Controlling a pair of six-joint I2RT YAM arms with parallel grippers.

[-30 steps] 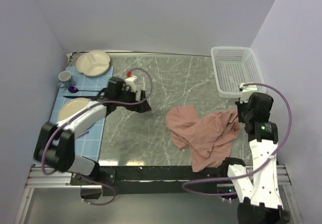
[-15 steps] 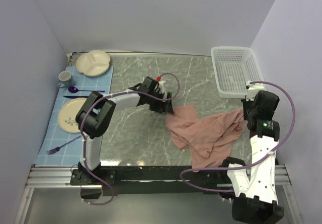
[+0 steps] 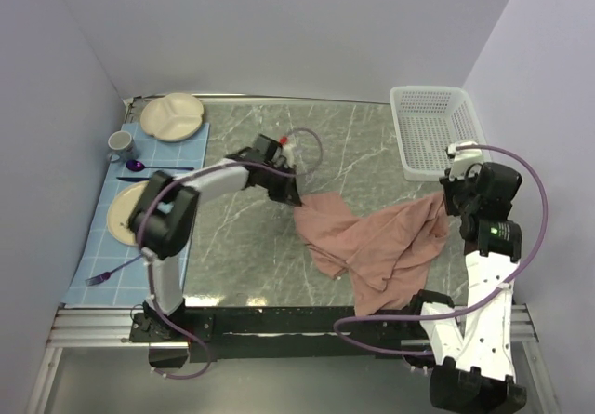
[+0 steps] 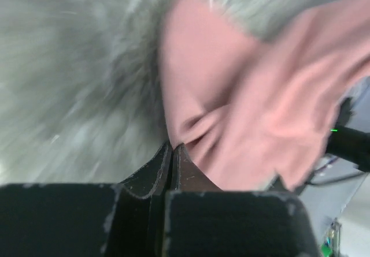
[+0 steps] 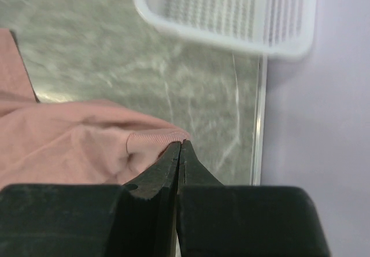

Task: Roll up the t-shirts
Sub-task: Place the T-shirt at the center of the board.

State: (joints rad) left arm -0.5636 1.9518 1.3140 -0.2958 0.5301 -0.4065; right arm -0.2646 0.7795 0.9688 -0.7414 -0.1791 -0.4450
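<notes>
left gripper (image 4: 172, 155) | fingers pressed together on t-shirt (image 4: 272, 107) edge | grey table (image 4: 69, 84) blurred

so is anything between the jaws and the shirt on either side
Nothing visible stands between them. The left jaws are shut on the far left corner of the shirt, and the right jaws are shut on its right edge. The basket sits apart from the cloth, beyond the right jaws.
</notes>
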